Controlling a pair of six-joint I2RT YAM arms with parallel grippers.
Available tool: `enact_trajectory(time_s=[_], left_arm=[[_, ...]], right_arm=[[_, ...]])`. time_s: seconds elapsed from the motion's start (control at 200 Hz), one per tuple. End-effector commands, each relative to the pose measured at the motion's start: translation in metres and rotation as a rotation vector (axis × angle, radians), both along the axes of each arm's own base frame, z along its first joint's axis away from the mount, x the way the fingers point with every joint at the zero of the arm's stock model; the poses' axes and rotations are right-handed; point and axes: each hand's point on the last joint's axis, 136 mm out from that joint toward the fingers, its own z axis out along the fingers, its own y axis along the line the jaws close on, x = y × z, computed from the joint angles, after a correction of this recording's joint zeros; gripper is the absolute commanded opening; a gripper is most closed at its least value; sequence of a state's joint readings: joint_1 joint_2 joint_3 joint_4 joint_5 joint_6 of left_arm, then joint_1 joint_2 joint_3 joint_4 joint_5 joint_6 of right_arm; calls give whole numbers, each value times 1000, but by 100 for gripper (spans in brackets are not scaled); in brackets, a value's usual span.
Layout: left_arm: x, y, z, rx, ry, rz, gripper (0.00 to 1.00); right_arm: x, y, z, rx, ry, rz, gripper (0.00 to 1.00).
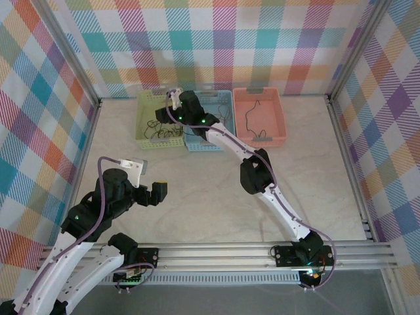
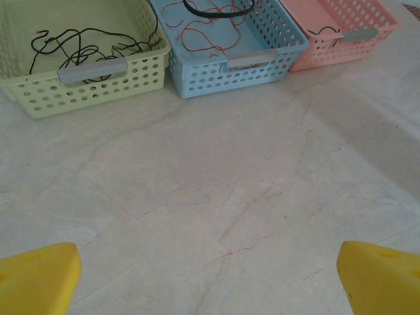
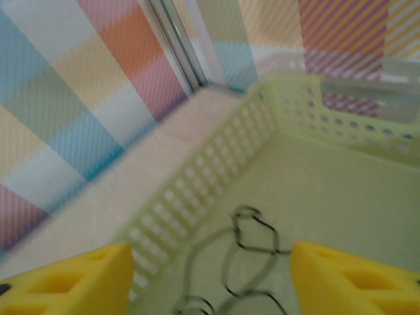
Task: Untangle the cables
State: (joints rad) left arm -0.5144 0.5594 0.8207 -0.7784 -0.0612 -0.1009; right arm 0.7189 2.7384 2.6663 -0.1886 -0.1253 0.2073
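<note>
We see three perforated baskets in a row along the far edge of the table point(image 1: 216, 197). A green basket point(image 1: 147, 143) sits on the left, a blue basket point(image 1: 197, 146) just beside it in the middle, and a pink basket point(image 1: 283, 121) close beside that on the right. The black cables point(image 2: 79, 49) lie as a loose tangle of loops on the floor of the green basket, toward its near wall. The orange-red cables point(image 2: 213, 36) curl over one another in the blue basket. A single black cable point(image 1: 247, 120) lies by itself in the pink basket, running from its far end toward its near wall. The right arm reaches across the table to the far edge, and the right gripper point(image 3: 211, 282) hangs over the floor of the green basket. Its yellow fingers point(image 3: 72, 282) are spread wide apart, with a loop of black cable lying on the basket floor below the gap, and we see nothing clamped between them. The left gripper point(image 2: 209, 282) hovers over bare table toward the near left corner, well apart from the baskets and facing them. Its jaws are likewise wide open and hold nothing.
</note>
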Motion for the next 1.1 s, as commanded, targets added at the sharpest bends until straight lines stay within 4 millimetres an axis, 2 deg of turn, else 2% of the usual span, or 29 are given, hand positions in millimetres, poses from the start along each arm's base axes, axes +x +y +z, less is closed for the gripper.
enact_trajectory(time_s=[0.0,0.15,0.29,0.375,0.465,0.525,0.63,0.67,0.815,0.97,1.035,1.095], left_arm=[[2,-1,-1,-9,-6,-4,100],[3,-1,-4,-3,7,4,100],[5,-1,-5,-2,15,12,100],[5,-1,-7,-2,22,15,100],[6,-1,-8,-1,30,18,100],[6,-1,-9,0,31,17,100],[6,-1,-10,3,36,18,100],[6,-1,-10,4,33,16,100],[6,-2,-11,6,35,8,100],[6,-5,-12,3,45,-1,100],[6,-4,-12,3,44,5,100],[7,-3,-10,-6,43,15,100]], right_arm=[[-11,-31,46,-182,-112,31,71],[-29,-43,57,-260,-107,63,72],[-37,-49,71,-248,-83,60,69],[-39,-42,68,-223,-68,78,63],[-31,-34,63,-179,-54,53,62],[-22,-26,51,-141,-48,34,63],[-27,-6,32,-84,-13,113,66],[-38,0,34,-70,2,180,69],[-49,-17,32,-112,98,168,73],[-78,-9,24,-102,137,327,74],[-81,-10,29,-81,160,339,73],[-70,-19,34,-73,202,253,72]])
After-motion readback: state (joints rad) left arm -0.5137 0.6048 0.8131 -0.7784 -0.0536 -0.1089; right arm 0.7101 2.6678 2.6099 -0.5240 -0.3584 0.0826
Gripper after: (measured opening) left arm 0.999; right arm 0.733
